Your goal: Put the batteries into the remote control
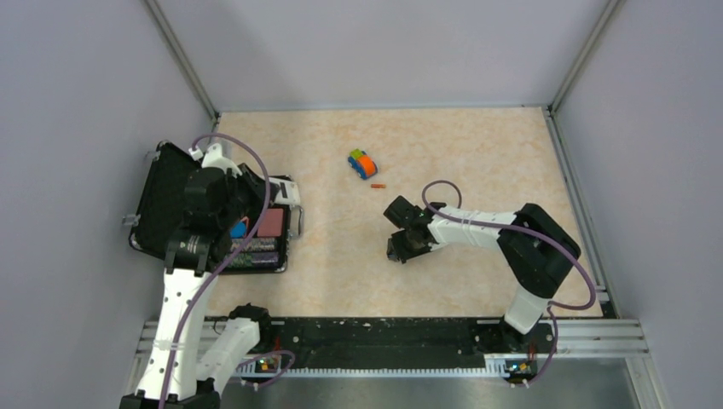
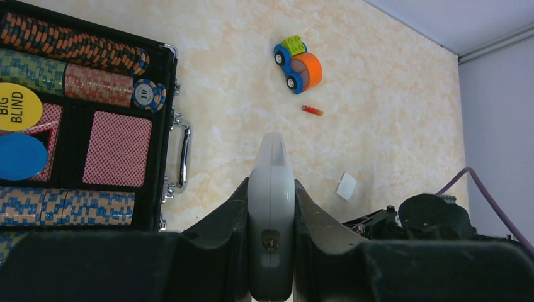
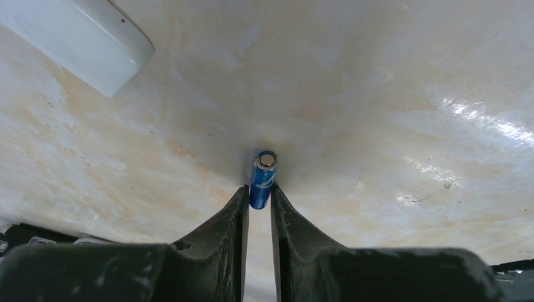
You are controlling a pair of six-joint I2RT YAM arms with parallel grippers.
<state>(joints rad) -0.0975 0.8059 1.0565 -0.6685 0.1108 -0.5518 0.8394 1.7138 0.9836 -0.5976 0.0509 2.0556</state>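
My left gripper point(image 2: 271, 185) is shut on the remote control point(image 2: 271, 157), holding it on edge so only its white-grey side shows in the left wrist view. In the top view this gripper point(image 1: 260, 194) hangs over the right side of the open black case. My right gripper point(image 3: 258, 194) is shut on the blue battery point(image 3: 263, 176), which is pinched at the fingertips with its metal end pointing away, close above the table. In the top view the right gripper point(image 1: 401, 247) is mid-table. The orange-red battery point(image 1: 378, 185) lies loose on the table, also seen in the left wrist view point(image 2: 312, 111).
An orange, blue and green toy car point(image 1: 362, 163) stands just beyond the orange-red battery. An open black case point(image 1: 158, 204) of poker chips and cards lies at the left. A small flat white piece point(image 2: 346, 186) lies on the table near the right gripper, also seen in the right wrist view point(image 3: 82, 44).
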